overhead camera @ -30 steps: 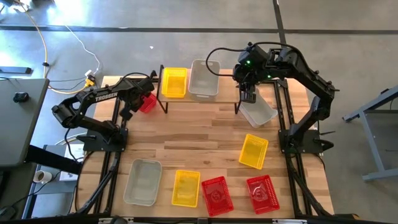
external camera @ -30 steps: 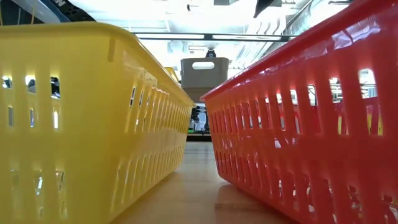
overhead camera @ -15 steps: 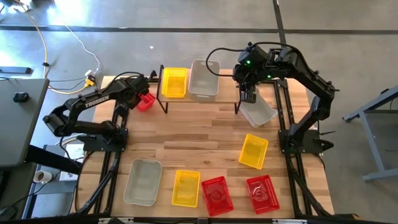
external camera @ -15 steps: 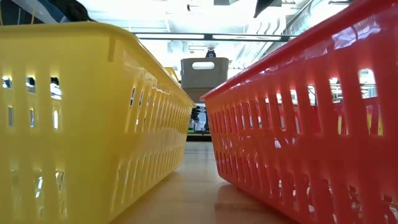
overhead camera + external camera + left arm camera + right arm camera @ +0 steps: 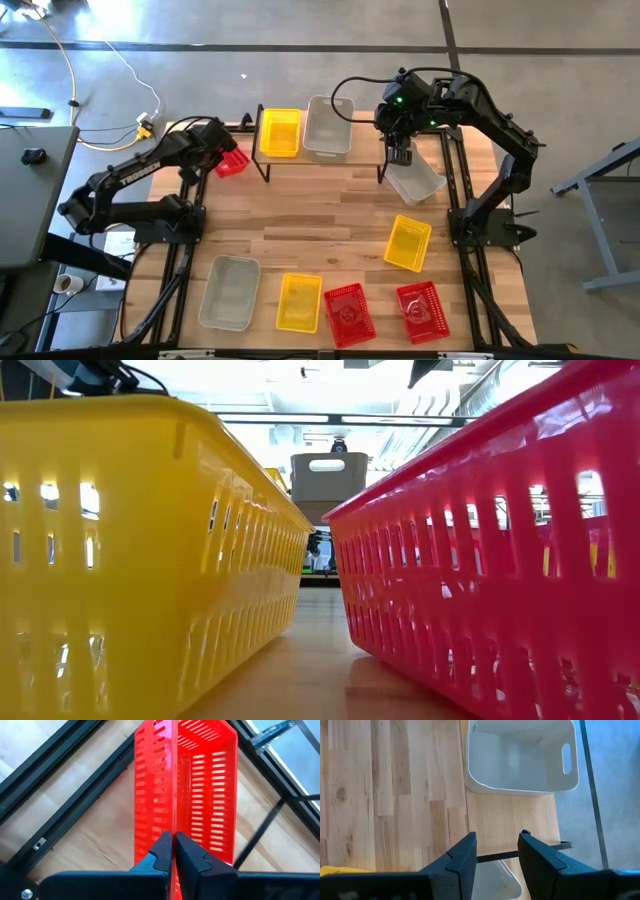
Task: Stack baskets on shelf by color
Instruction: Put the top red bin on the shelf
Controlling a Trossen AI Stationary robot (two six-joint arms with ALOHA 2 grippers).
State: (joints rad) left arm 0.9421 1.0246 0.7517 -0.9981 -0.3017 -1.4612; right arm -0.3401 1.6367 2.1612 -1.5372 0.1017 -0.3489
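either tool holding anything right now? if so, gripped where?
Left tool is shut on a red basket, pinching one side wall at its rim. Right tool is open, holding nothing.

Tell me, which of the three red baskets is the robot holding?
The red basket left of the shelf, pinched on its wall by the left gripper. The other two red baskets sit untouched at the table's front edge.
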